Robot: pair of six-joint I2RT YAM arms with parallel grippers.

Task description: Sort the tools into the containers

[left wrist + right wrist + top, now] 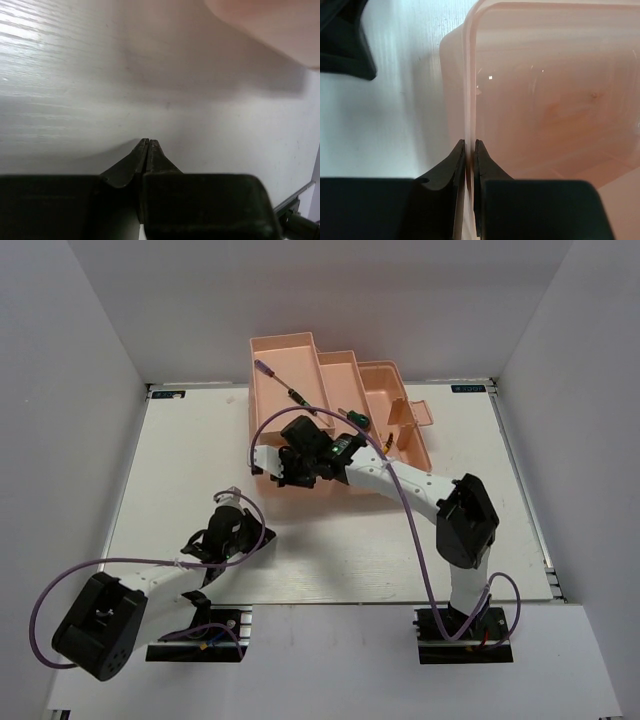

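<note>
The toolbox [385, 385] sits at the table's [330, 545] twelve o'clock, a thin screwdriver [282, 385] in its ten-o'clock tray, the left gripper [231, 499] toward seven.

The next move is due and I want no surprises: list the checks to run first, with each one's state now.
1. Left claw empty: ok, shut on nothing, over the table.
2. Right claw grip: ok, shut on the toolbox wall.
3. Thin screwdriver stowed: ok, lies in the far left compartment.
4. Green-handled screwdriver stowed: ok, lies inside the toolbox.
5. Both pliers stowed: cannot tell, none is visible.
6. Table free of tools: cannot tell, the arms hide parts of it.
</note>
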